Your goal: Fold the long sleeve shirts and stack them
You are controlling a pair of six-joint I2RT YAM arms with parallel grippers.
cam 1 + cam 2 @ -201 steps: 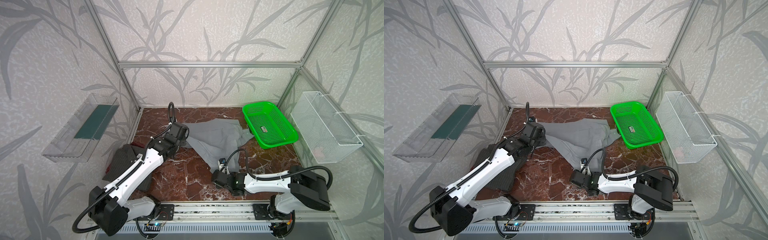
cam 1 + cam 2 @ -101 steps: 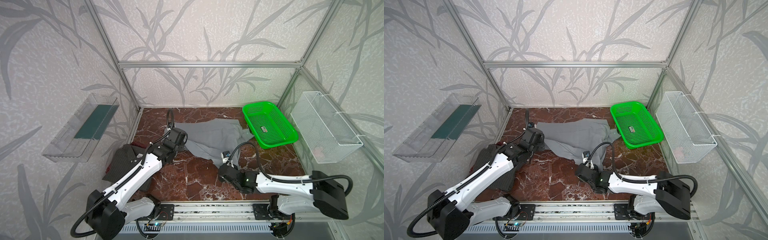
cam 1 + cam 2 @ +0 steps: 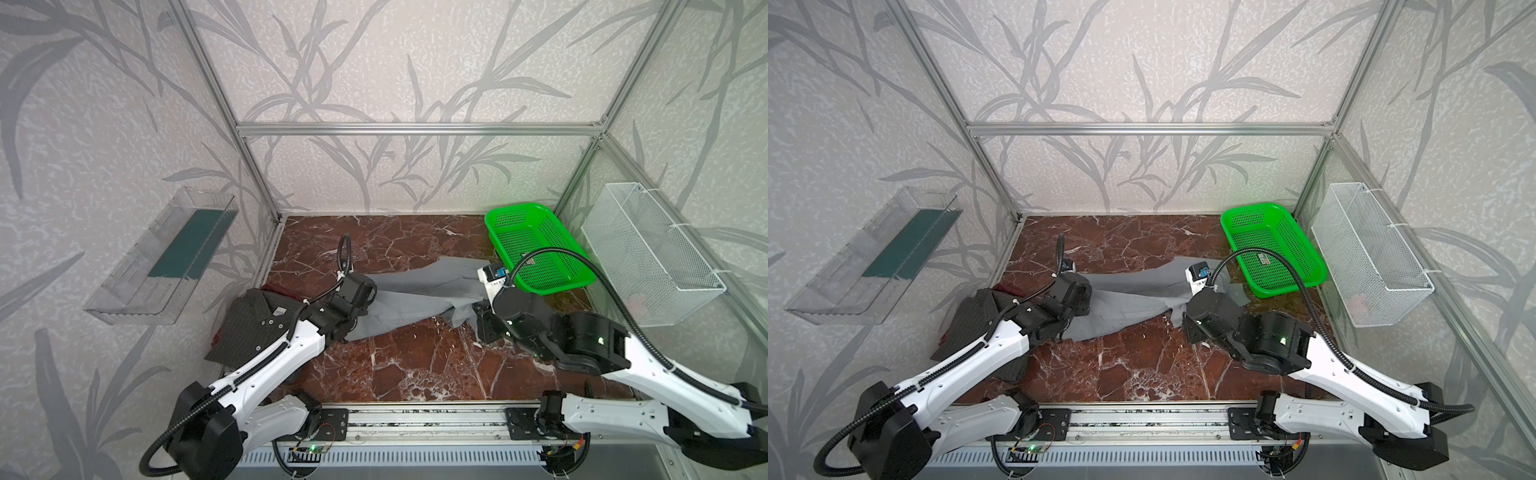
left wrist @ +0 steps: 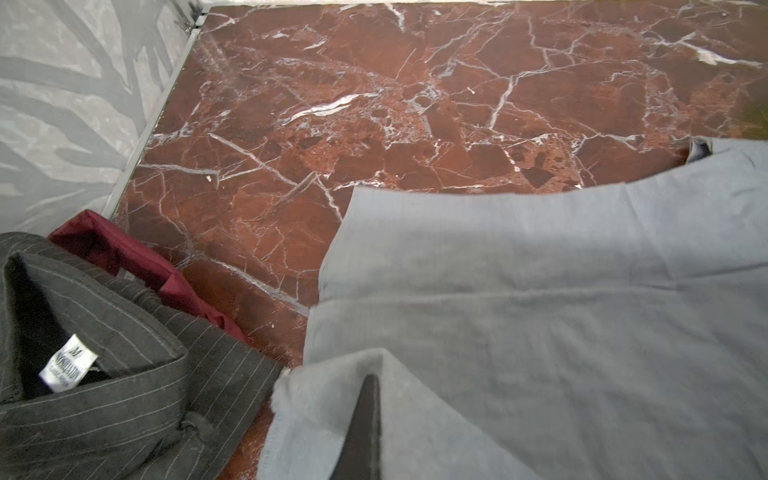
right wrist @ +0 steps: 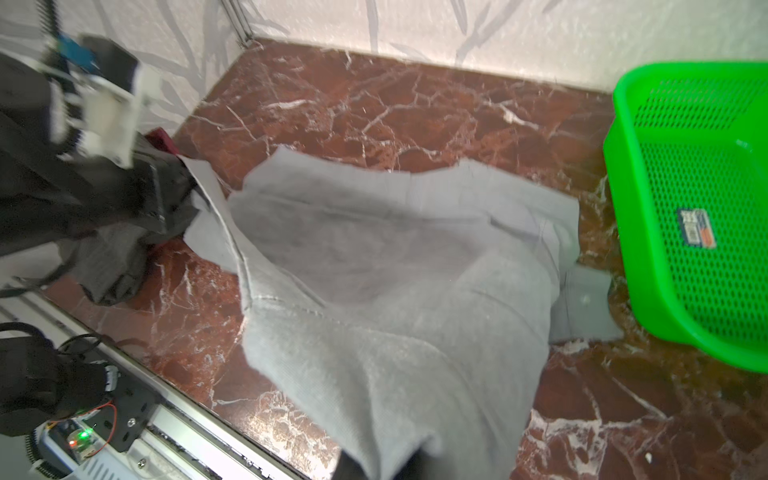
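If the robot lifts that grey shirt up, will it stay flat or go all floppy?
Probably floppy: the grey shirt droops and wrinkles between the left gripper and right gripper. Likely light too, since small pinches hold its ends up.

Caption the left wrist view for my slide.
Left gripper pinching the grey shirt over the red marble table, pinstriped shirt lying beside it.

Both arms reach forward, elbows low. The left gripper [image 4: 369,388] and the right gripper [image 5: 380,467] are each closed, with the grey shirt [image 3: 415,291] pinched between the jaws.
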